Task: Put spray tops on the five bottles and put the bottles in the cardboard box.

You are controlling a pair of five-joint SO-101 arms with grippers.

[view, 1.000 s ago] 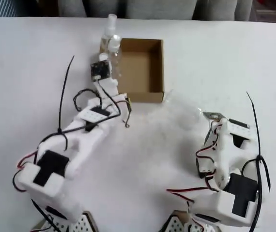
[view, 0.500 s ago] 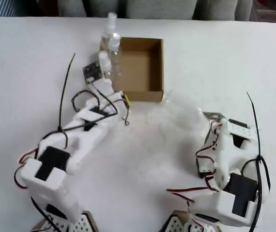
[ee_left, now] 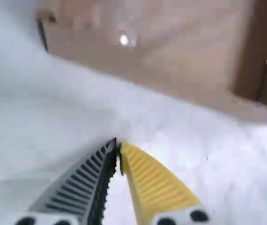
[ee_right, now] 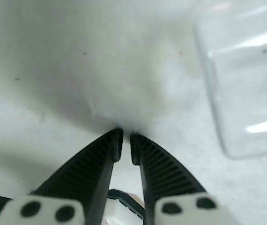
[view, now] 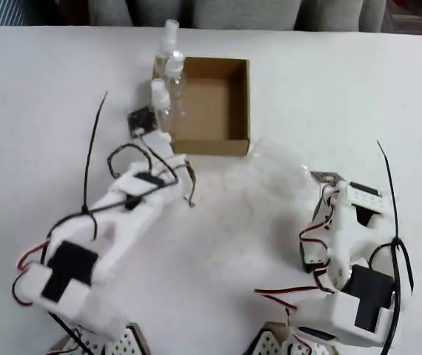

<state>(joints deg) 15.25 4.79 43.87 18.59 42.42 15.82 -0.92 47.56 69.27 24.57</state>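
Standing in a row along the left wall of the cardboard box (view: 229,103) are three clear bottles (view: 161,103) with white spray tops (view: 174,65). They are so close to that wall that I cannot tell inside from just outside. The box is square, brown and open-topped, with a matte floor and crisp edges. A fourth bottle, the lying bottle (view: 279,166), rests on its side on the counter (view: 359,81) just off the box's near right corner, its smooth plastic catching glare. The left pincer (ee_left: 118,150), with one toothed black finger and one ribbed yellow one, is closed tip to tip on nothing, low over the counter just short of the box's near wall. The right pincer (ee_right: 124,138) has two ribbed black fingers drawn to a hairline gap, holding nothing, with the lying bottle near it. A wide stretch of counter separates the two arms. The counter is white and faintly grained, and grey upholstery (view: 233,11) runs behind its far edge.
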